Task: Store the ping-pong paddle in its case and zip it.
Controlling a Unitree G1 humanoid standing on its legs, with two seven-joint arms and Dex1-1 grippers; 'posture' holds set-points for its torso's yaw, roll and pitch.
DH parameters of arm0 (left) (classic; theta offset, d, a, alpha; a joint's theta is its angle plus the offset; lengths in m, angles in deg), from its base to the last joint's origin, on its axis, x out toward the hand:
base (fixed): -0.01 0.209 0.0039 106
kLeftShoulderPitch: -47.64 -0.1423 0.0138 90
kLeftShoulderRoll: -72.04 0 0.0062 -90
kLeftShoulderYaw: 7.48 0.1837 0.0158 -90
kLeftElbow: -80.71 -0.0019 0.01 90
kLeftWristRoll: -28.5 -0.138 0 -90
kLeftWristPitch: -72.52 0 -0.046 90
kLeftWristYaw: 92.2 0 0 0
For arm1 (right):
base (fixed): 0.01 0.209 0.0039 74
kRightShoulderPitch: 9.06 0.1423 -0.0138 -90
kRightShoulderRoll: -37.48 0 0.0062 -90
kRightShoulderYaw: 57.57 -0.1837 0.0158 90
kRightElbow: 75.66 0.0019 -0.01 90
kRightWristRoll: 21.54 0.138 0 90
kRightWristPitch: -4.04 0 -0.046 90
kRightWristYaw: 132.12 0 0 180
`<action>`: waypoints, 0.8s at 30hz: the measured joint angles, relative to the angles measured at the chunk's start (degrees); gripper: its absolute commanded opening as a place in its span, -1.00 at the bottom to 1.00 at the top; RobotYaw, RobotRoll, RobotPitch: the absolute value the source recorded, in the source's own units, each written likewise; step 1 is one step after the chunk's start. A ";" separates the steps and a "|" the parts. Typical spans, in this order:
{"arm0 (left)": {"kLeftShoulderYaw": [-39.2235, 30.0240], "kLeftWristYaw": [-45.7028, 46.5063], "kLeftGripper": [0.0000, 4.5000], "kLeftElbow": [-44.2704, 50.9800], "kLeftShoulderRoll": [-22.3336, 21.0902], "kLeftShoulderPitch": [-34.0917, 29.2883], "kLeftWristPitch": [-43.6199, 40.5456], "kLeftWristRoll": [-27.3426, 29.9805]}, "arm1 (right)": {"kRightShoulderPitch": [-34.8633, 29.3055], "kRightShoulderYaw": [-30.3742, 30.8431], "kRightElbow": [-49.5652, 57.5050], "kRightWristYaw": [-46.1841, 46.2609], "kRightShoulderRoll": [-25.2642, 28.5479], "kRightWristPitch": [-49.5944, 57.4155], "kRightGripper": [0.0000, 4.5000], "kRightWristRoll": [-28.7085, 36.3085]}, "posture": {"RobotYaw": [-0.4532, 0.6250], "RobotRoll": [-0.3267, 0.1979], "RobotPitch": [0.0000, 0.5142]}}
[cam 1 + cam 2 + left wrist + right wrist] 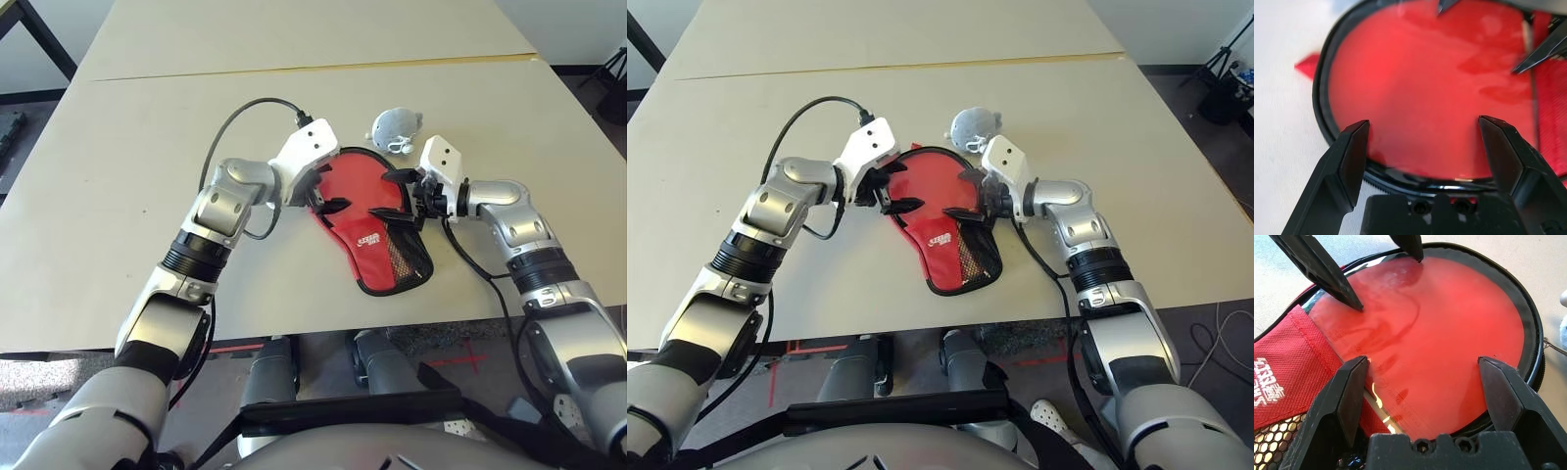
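left gripper (323,196) wide open, empty | right gripper (404,196) same | ping-pong paddle (1440,333) sits in the case (377,245) right between both sets of tips, long axis running back toward the robot | both about equally near

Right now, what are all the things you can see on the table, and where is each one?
ping-pong paddle: one, round red face, lying in the open case, handle hidden.
case: one, red with black trim and mesh pocket, flat near the table's front edge, between the two claws.
plush toy: one, grey-white, just beyond the case.
table: beige; a second one butts against it farther back.
left claw: one, black fingers open, at the case's left edge.
right claw: one, black fingers open, at the case's right side.
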 measured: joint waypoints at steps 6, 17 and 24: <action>-0.05 1.06 0.99 -0.15 0.58 -0.60 -0.25 0.02 | 0.71 -0.24 -0.36 -1.20 1.09 0.38 1.00 0.65 | -0.26 0.25 -0.18; -0.31 2.23 0.99 0.18 1.65 -0.85 -1.14 0.03 | 16.83 -7.66 -12.98 -0.13 4.88 3.05 1.00 4.80 | -0.27 0.25 -0.14; 0.05 2.13 0.99 1.86 1.67 -0.73 -3.10 0.12 | 23.94 -9.50 -28.71 8.48 2.63 2.24 1.00 3.53 | -0.26 0.25 -0.10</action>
